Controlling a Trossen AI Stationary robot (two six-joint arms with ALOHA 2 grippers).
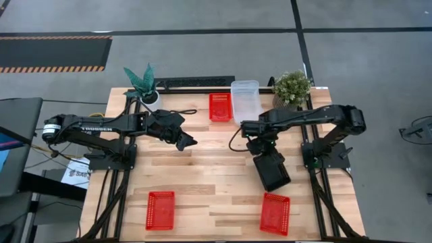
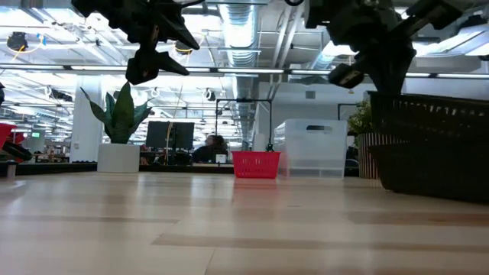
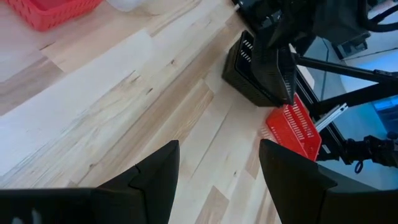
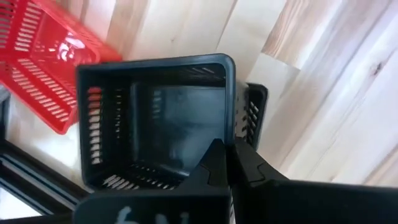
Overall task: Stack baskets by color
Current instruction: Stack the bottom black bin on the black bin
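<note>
I've got the right gripper (image 4: pixel 229 163) clamped tight on the rim of a black basket (image 1: pixel 271 171), fingers pinched together over the wall. In my right wrist view that basket sits nested over another black one (image 4: pixel 255 109) peeking out beside it. On the high view this black pile lies at about four o'clock from the table's centre, on the wooden table (image 1: pixel 202 169).

Left gripper (image 1: pixel 187 141) hangs over the table around ten o'clock from centre, fingers (image 3: pixel 158 177) spread apart, nothing between them.

Red baskets: one at seven o'clock near the front edge (image 1: pixel 160 209), one at five o'clock (image 1: pixel 275 213) just beside the black pile, and a third at twelve o'clock by the back edge (image 1: pixel 220 106). The clear baskets (image 1: pixel 245 100) are stacked right beside that back red one, on its right.

Two potted plants flank the back: one at eleven o'clock (image 1: pixel 143 84), one at one o'clock (image 1: pixel 291 88).
</note>
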